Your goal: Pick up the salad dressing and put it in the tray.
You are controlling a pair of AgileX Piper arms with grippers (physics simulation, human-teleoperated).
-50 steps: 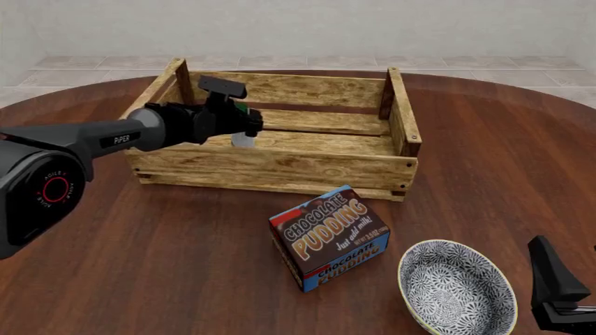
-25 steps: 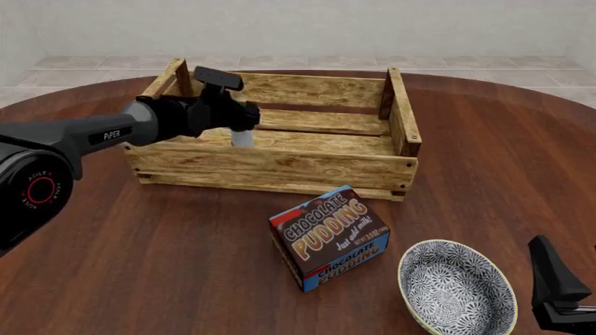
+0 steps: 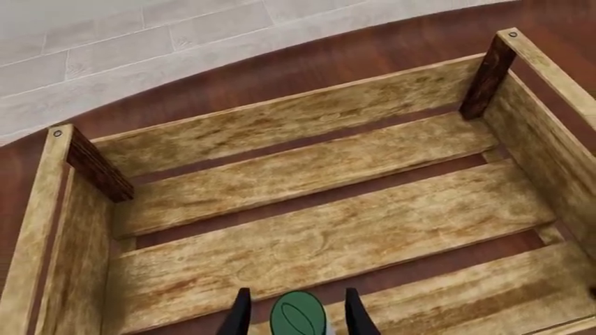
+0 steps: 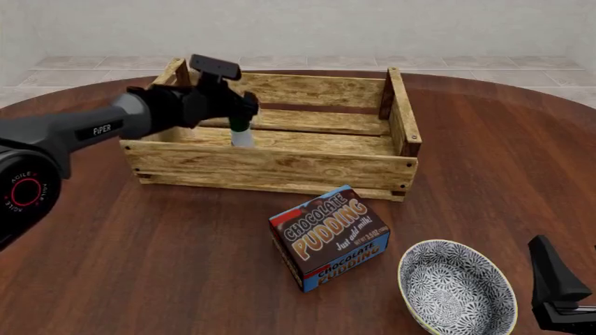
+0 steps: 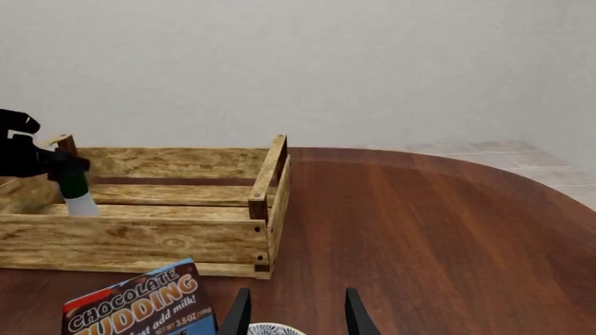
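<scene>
Flanking the tray — pudding box, bowl nearby.

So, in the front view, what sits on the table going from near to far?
Blue-white patterned bowl → chocolate pudding box → tray, with the salad dressing inside it at the left gripper.

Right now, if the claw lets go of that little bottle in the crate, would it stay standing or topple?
Probably stays up, but it looks tippy. The salad dressing is slim and tall with a narrow base, standing upright inside the tray on slatted boards with gaps, so a nudge might topple it. The left gripper flanks its green cap, so pulling away sideways could knock it over.
</scene>
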